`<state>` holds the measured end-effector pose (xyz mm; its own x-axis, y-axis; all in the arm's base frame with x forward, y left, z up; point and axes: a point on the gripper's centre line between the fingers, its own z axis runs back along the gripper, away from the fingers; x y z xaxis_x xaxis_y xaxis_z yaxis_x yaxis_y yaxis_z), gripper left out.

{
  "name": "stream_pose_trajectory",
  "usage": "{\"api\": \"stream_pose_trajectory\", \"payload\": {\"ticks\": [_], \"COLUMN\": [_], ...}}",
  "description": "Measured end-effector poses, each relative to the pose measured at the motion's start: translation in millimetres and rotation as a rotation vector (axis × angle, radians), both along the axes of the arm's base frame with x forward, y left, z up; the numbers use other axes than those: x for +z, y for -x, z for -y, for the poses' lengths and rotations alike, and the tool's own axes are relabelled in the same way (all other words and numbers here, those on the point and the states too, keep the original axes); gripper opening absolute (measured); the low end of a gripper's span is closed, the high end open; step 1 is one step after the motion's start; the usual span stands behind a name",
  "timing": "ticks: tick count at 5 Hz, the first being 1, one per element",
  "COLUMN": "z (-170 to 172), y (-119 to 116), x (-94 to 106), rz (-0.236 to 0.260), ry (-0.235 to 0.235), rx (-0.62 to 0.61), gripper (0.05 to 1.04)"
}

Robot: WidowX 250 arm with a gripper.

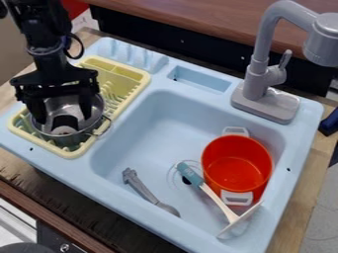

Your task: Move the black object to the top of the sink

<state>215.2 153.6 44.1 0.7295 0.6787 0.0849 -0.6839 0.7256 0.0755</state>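
- Claw (63, 118) at ten o'clock from the basin's (158, 118) middle, fingers spread wide, dipping into the steel pot (64, 139); cannot tell if they touch anything.
- And the black object (65, 121)? Dark shape inside that pot, between the fingers!
- Pot sits on the yellow rack (125, 73).
- Red pot (236, 165), four o'clock; gray utensil (144, 189), seven; faucet (259, 74), one.

We see a pale blue sink (151, 128), a grey tap (259, 76), a pale yellow rack (140, 75) and a silver pot (59, 138). The gripper (63, 114) is black. We find the other pot (236, 173) orange-red with whitish handles, the spoon (143, 189) grey, the spatula (214, 197) teal and white, the tabletop (178, 14) reddish brown.
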Motion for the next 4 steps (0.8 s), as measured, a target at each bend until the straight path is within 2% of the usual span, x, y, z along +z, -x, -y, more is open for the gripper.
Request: {"api": "stream_pose_trajectory", "payload": {"ticks": [2,3,4], "z": [1.2,2.1,3.2], "y": [-1.9,1.0,1.8], "x": [-10.1,-14.9,-14.8], "rz": [-0.009,-0.030,-0.037], "ry": [-0.035,-0.037,-0.028], "rx": [-0.014,-0.010,-0.014], "gripper": [0.999,0.952,0.679]}}
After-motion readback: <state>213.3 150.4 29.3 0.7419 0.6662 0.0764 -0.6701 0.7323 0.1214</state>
